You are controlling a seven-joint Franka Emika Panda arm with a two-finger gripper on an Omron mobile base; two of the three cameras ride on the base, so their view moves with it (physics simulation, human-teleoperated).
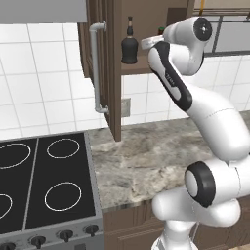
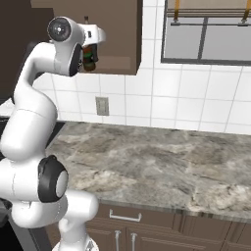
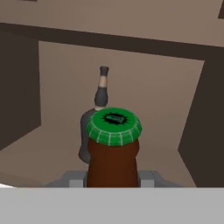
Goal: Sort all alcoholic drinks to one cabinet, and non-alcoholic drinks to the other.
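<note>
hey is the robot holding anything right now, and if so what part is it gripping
Yes. The end effector is shut on the brown beer bottle, gripping it on its upper body just below the green cap, inside the cabinet near the black bottle.

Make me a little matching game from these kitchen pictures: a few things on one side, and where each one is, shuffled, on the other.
Things:
1. squat black bottle
2. brown beer bottle
3. grey door handle
4. stove

Places:
A. held in the gripper
B. left of the stone counter
C. standing on the floor of the open wall cabinet
D. on the swung-out cabinet door

Pairs: 1-C, 2-A, 3-D, 4-B
</note>
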